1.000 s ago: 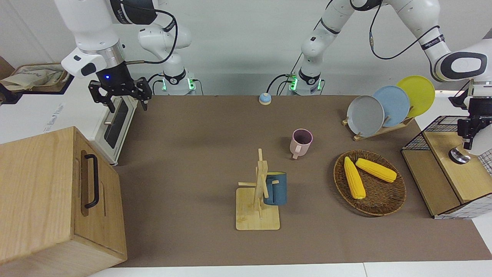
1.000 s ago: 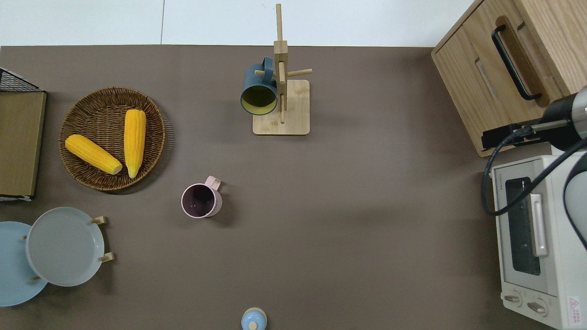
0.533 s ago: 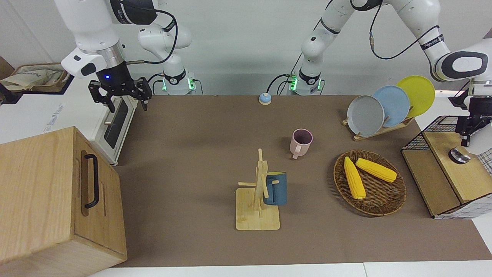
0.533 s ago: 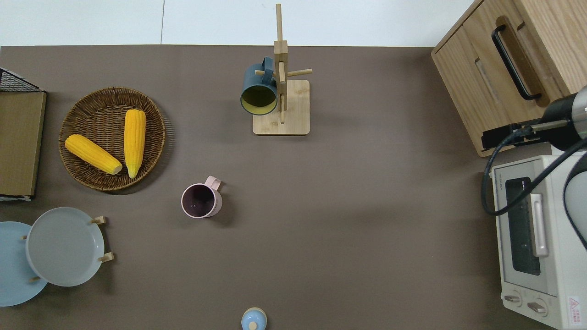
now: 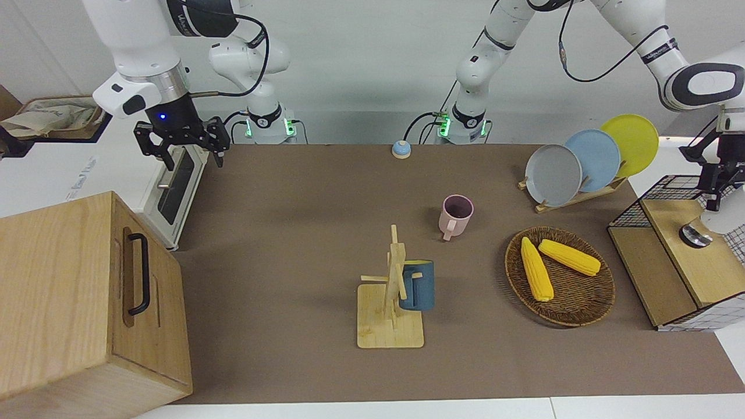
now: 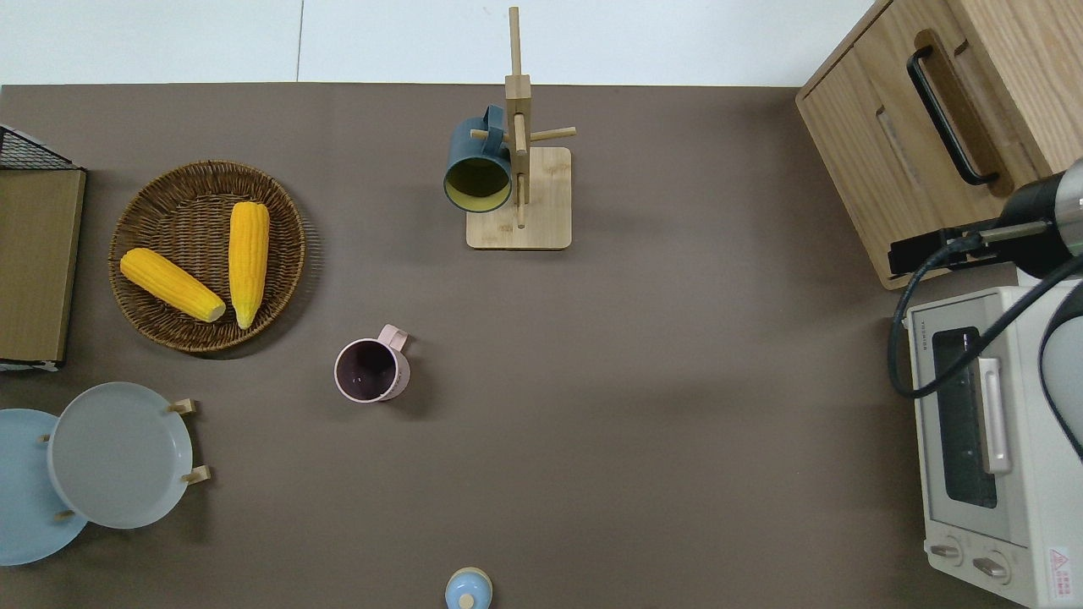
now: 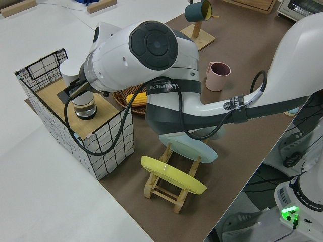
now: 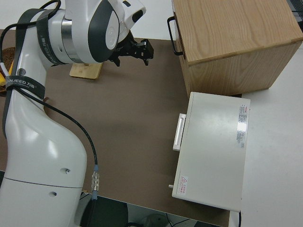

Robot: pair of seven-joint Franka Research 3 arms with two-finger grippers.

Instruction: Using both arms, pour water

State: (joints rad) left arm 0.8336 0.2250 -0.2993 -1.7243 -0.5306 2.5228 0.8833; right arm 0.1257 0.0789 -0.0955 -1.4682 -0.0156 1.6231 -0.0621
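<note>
Right gripper (image 5: 179, 146) spread wide, empty, left gripper (image 5: 719, 189) unclear

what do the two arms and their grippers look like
Both arms are glossy white, rounded jointed segments with dark grey joint caps, black bands with small white lettering, and loose black cables. Each base glows green. The right gripper is black with a blue light above it; the left gripper is black too.
</note>
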